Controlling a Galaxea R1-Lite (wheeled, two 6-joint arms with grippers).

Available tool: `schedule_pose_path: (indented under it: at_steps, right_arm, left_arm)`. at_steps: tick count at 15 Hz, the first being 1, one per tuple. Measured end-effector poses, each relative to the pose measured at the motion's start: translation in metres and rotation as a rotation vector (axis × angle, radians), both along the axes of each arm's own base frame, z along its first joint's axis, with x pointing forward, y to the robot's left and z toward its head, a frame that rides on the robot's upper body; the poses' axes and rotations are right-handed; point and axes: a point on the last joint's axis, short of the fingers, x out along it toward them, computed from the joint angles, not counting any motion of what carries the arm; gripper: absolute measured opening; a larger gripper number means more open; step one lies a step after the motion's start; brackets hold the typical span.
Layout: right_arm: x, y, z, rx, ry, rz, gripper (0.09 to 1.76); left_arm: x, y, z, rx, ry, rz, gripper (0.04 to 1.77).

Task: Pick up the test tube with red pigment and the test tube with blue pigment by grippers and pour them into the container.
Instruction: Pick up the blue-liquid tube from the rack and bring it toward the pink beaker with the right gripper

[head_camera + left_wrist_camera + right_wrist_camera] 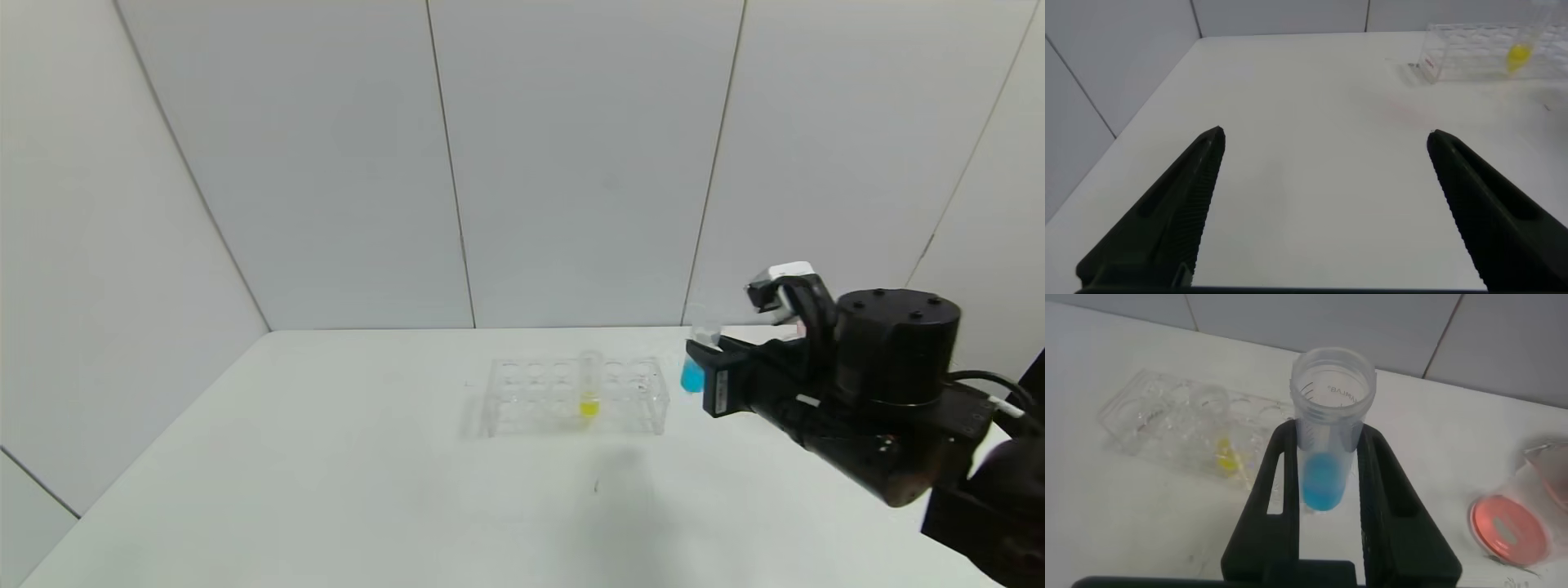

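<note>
Head view: high, facing forward and down over the white table (326,490) toward the wall panels. Left wrist view: low, close over the table, looking between its own fingers (1167,220). Right wrist view: close, looking down. All three share the clear rack (575,398).

a white table (326,490) stands in a corner of pale grey panelled walls (571,163) with thin dark seams.
</note>
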Motion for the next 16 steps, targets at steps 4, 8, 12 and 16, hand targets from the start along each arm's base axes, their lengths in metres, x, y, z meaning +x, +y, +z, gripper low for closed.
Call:
schedule_pose_path:
  at_steps: [4,8,12,16]
  right_arm:
    - [-0.018,-0.071,0.01,0.033,0.106,0.084,0.48]
    - [-0.039,-0.141,0.032,0.093,0.151,0.12,0.48]
    - [-0.051,-0.201,0.048,0.065,0.073,0.124,0.48]
    - [-0.037,-0.245,0.048,0.005,0.051,0.055,0.48]
  left_arm:
    - [0.0,0.0,0.0,0.0,0.0,0.0,1.76]
    - [0.0,0.0,0.0,0.0,0.0,0.0,1.76]
    - [0.0,0.0,0.0,0.0,0.0,0.0,1.76]
    - [0.0,0.0,0.0,0.0,0.0,0.0,1.76]
